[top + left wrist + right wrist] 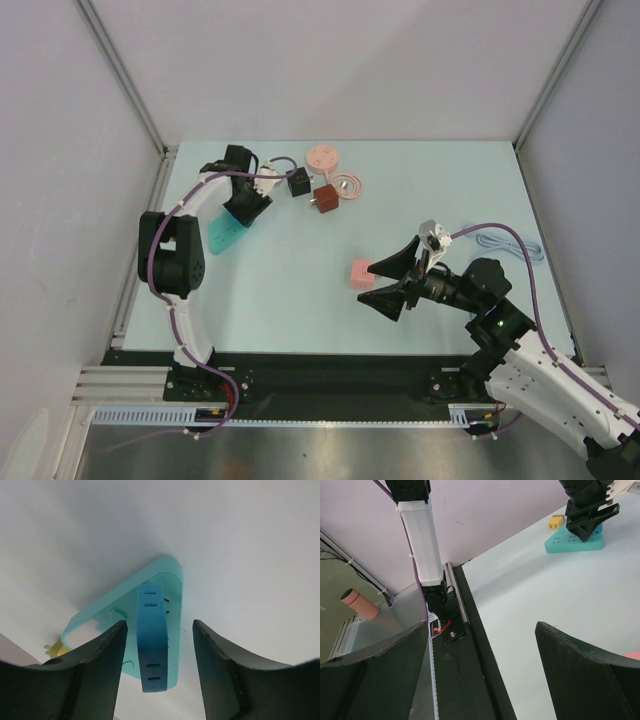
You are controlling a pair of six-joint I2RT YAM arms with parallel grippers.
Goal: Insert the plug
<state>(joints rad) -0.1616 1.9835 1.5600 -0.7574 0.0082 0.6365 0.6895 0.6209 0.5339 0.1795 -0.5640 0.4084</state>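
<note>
Left pincer (159, 630) hangs spread astride the blue plug on the teal power strip (170, 580), gripping nothing; yellow plug (556, 522) lies beside its end (prongs showing). Unbraced, that strip could skid under an insertion push.

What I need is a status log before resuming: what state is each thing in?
left end effector: open, straddling the blue plug on the power strip, not gripping
right end effector: open, empty
power strip: lying flat on table
red plug: loose on table, not inserted
black cube: loose on table
pink block: loose, near right end effector
</note>
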